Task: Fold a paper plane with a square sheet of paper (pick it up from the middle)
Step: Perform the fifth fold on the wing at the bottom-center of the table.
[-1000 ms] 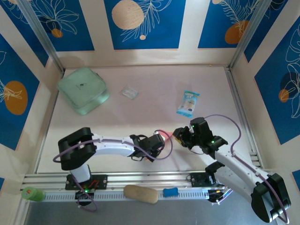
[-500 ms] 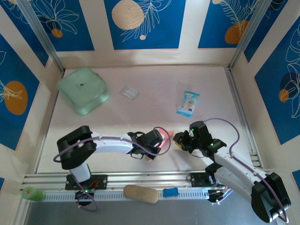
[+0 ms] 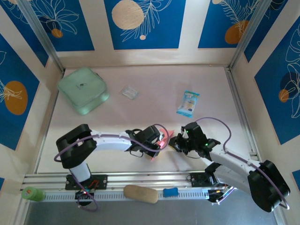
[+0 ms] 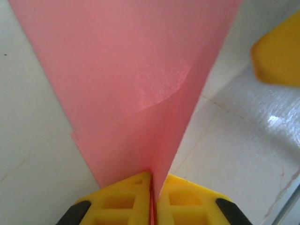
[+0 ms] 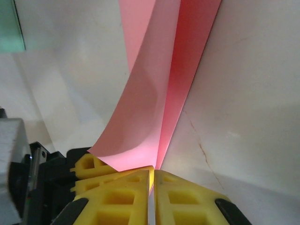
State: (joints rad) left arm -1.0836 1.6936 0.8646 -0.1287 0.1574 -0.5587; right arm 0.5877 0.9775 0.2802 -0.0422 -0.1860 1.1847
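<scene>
Right fingers (image 5: 187, 199) closer to left fingers (image 4: 122, 199) than before, both tight on paper (image 4: 131, 70).

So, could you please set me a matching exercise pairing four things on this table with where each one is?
Things:
1 pink paper
2 mint-green pouch
3 snack packet
4 clear wrapper

Places:
A far left corner
B clamped by left gripper and right gripper
C between pouch and packet
D right of centre

Pairs: 1-B, 2-A, 3-D, 4-C
</scene>
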